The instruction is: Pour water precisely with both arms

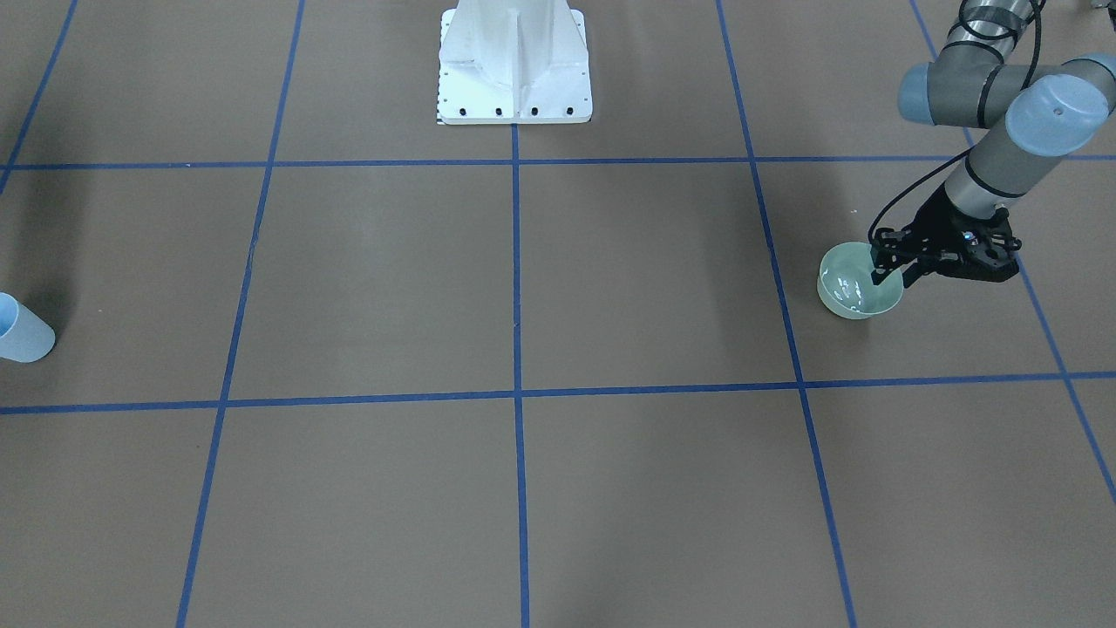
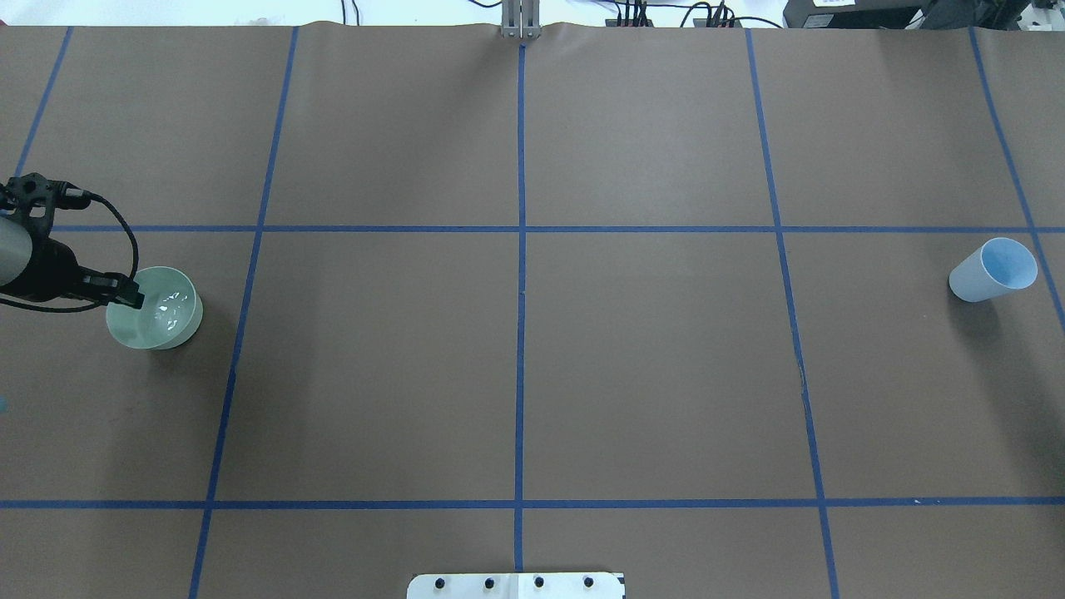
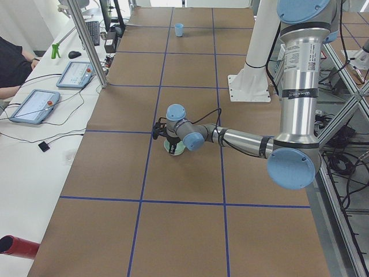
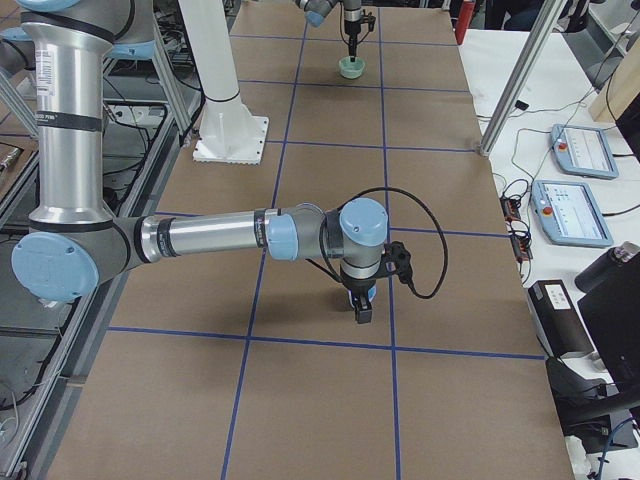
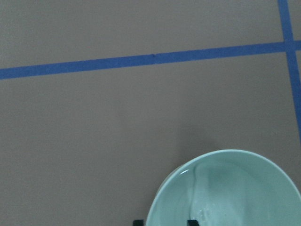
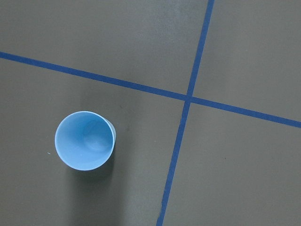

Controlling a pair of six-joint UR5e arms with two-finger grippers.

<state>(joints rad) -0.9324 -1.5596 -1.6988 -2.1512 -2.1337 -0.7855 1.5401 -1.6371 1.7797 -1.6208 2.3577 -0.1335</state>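
Fingers (image 1: pixel 881 266) of our left gripper (image 1: pixel 889 272) straddle the bowl (image 1: pixel 850 296) rim at right. Water (image 2: pixel 166 312) glints inside. Our right gripper's state we cannot tell; the cup (image 2: pixel 994 270) stands at right.

brown papered table with a blue tape grid

the table (image 2: pixel 632 374) is covered in brown paper crossed by blue tape lines (image 2: pixel 521 274). a pale green bowl (image 2: pixel 158 320) holding water (image 2: pixel 166 312) stands near one end, a light blue cup (image 2: pixel 994 270) upright near the other, well apart. the white bolted pedestal (image 1: pixel 514 65) sits at the robot-side edge.
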